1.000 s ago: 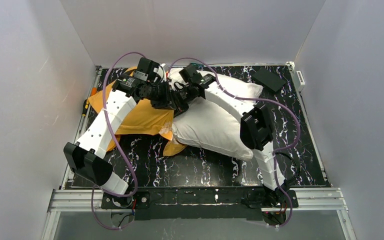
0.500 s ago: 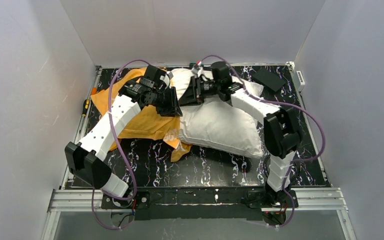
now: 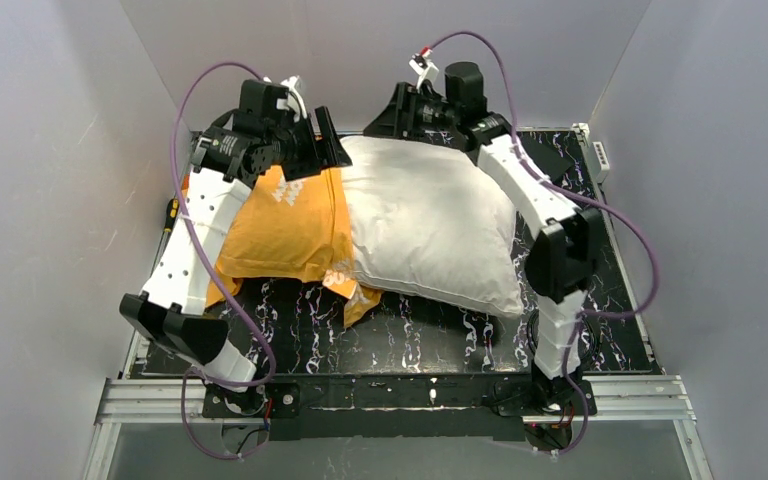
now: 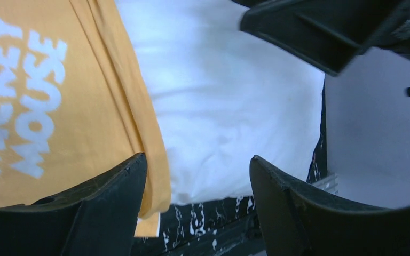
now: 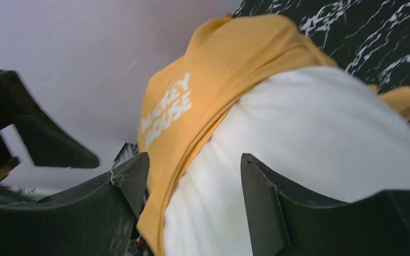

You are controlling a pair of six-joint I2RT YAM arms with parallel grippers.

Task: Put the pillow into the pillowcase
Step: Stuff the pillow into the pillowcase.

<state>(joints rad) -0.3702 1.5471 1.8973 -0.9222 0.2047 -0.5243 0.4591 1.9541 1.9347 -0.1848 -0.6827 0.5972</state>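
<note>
The pillow (image 3: 430, 225) lies on the surface (image 3: 410, 335), its left end tucked inside the orange pillowcase (image 3: 285, 225). Left jaws and right jaws hang released over the far edge, holding nothing. Both cloths look soft and light, so pinching the pillowcase's open hem seems best.

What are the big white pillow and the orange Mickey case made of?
The plump off-white pillow looks like soft matte cloth over stuffing: it bulges and dimples. The bright orange pillowcase seems thin matte fabric, maybe cotton: it folds and wrinkles, with white printed lettering.
</note>
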